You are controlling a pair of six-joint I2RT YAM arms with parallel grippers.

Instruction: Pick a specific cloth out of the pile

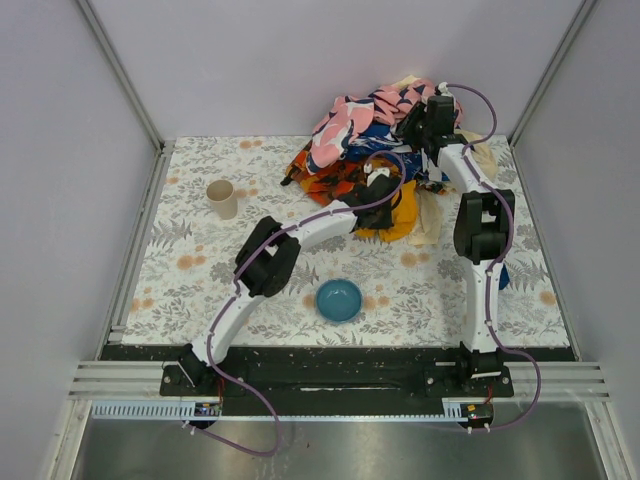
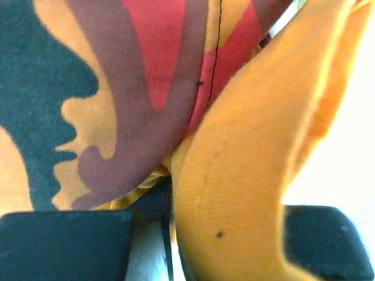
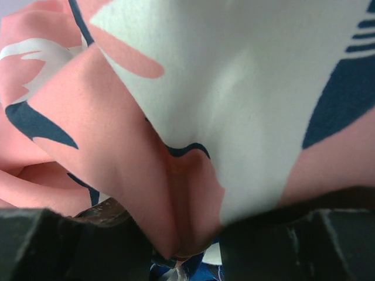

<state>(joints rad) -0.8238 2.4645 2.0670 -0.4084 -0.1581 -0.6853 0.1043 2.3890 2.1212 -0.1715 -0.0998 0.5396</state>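
— Firstly, where does the cloth (image 1: 404, 220) lie relative to the left hand (image 1: 378, 193)?

— Directly at it. The cloth sits on the bench (image 1: 200, 280) at the near edge of the pile (image 1: 360, 140), touching it, and the left hand is closed on a fold of it. In the left wrist view the mustard fold passes between the two fingers (image 2: 64, 243), with the orange-red printed cloth (image 2: 117, 88) pressed against it on one side.

— Which arm is nearer?

— The left. The right hand (image 1: 436, 112) is at the far side of the pile, on pink floral fabric (image 3: 117, 164). Whether it grips that fabric or stands loose around it cannot be determined.

— Which way should the pull go?

— Judged from the layout, toward the near edge of the bench, in the direction of the blue bowl (image 1: 339, 299), away from the pile. Caution: the orange-red printed cloth touches the fold and may drag along.
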